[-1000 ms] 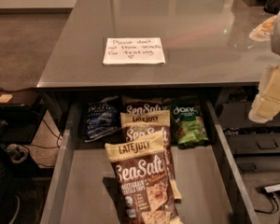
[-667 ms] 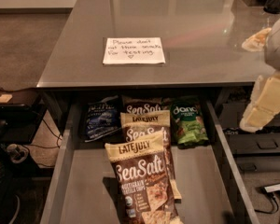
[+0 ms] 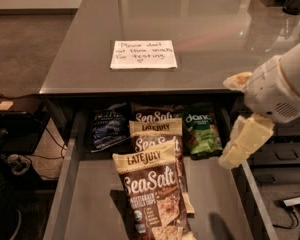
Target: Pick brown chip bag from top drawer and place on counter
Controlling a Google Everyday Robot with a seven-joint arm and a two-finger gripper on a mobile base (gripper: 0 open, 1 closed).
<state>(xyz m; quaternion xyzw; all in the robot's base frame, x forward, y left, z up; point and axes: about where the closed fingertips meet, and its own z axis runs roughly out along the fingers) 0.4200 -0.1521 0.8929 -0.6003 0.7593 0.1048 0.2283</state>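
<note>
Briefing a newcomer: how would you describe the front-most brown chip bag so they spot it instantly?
Below the grey counter with its handwritten note, the top drawer stands open, the gripper hovering near its right wall. Three brown Sea Salt bags overlap down its middle; the brown chip bag is the front one, lying on top, unlike the two partly covered behind it.

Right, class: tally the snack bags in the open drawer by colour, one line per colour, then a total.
Brown bags: 3 (front, middle, back)
Dark blue bag: 1
Green bag: 1
Total: 5, all in the top drawer.
The gripper hangs above the drawer's right side, apart from the bags.
</note>
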